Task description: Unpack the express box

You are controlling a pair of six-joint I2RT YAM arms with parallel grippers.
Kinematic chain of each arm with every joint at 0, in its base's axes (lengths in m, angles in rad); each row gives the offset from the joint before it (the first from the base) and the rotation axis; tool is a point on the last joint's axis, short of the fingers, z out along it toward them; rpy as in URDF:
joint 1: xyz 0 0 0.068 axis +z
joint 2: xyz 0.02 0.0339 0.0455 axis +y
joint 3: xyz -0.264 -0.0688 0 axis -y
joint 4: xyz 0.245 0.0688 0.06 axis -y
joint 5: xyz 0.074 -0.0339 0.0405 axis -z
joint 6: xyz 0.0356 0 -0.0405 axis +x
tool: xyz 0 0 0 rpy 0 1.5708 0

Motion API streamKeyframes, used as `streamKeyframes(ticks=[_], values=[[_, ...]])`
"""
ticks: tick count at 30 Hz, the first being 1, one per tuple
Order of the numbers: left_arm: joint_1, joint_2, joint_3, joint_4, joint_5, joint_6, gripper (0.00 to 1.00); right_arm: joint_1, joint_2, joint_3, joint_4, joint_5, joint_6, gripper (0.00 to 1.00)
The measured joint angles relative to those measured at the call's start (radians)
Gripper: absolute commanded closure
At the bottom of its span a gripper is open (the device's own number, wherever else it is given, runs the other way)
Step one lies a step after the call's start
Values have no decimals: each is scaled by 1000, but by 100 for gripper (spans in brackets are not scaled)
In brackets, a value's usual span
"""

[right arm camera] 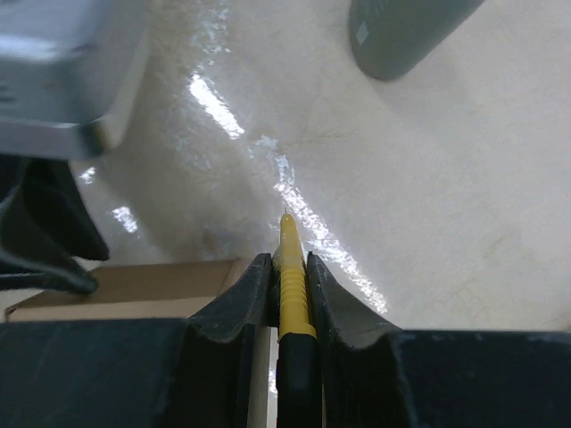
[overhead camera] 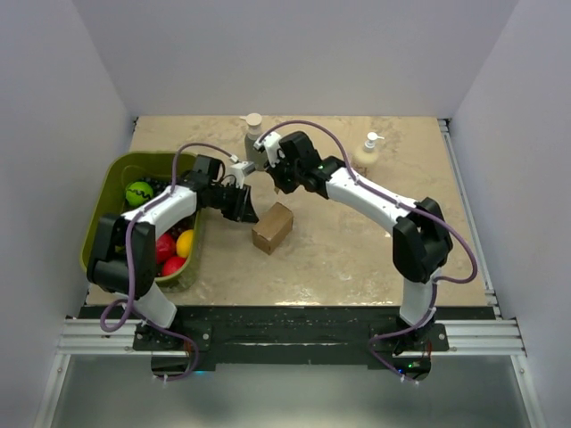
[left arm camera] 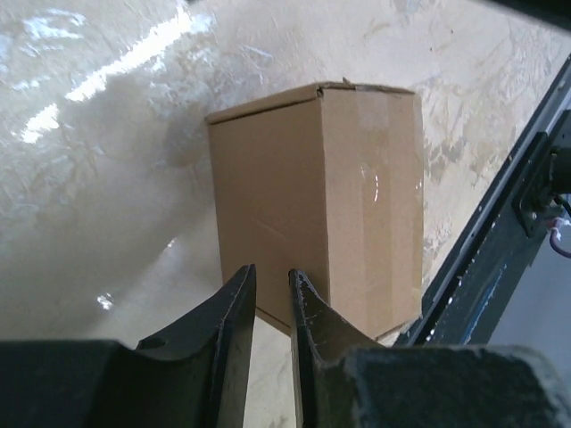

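The express box (overhead camera: 272, 228) is a small brown carton, closed and taped, lying mid-table. In the left wrist view the box (left arm camera: 312, 205) sits just beyond my left gripper (left arm camera: 271, 270), whose jaws are nearly together with nothing between them. In the top view the left gripper (overhead camera: 245, 207) hangs just left of the box. My right gripper (right arm camera: 288, 259) is shut on a yellow and black cutter (right arm camera: 292, 276), its tip pointing past the fingers. It hovers behind the box (right arm camera: 134, 287). From above, the right gripper (overhead camera: 284, 176) is above and behind the box.
A green bin (overhead camera: 107, 192) holding toy fruit stands at the left. A grey pump bottle (overhead camera: 253, 134) stands behind the grippers and shows in the right wrist view (right arm camera: 401, 27). A beige pump bottle (overhead camera: 368, 152) is at the back right.
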Motion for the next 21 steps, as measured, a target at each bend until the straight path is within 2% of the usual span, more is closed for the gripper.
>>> streamKeyframes(ticks=[5,10,13,16,21], values=[[-1,-12,-13,-30,2,4,74,-16,-59,-80,6,99,-51,100],[-2,-26,-14,-54,-21,53,74,-57,-333,-317,-29,114,-134,100],[-2,-45,-36,-59,-43,98,74,-57,-443,-390,-56,77,-166,100],[-2,-66,-64,-80,-62,151,74,-53,-469,-412,-94,-13,-193,100],[-10,-102,-116,-105,-64,211,74,-43,-383,-406,-103,-134,-171,100]])
